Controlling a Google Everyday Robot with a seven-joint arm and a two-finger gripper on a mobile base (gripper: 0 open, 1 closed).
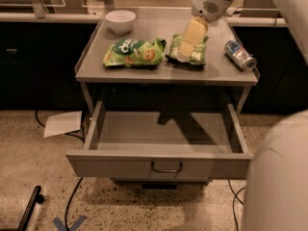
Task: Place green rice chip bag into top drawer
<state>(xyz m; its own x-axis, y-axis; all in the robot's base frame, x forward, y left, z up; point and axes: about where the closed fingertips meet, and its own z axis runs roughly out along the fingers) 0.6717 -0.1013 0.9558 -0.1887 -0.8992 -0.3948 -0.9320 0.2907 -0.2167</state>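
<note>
The green rice chip bag (134,52) lies flat on the grey table top, left of centre, bright green with a dark circle and orange rounds. The top drawer (166,137) stands pulled open and empty below the table, its bar handle (166,168) centred on the front panel. My gripper (188,41) hangs from the arm at the top, hovering over the darker olive-green bag (190,50), to the right of the rice chip bag and apart from it. It holds nothing that I can see.
A white bowl (120,21) sits at the table's back left. A blue can (240,55) lies on its side at the right edge. A sheet of paper (63,123) and cables lie on the floor at left. My arm's body fills the lower right.
</note>
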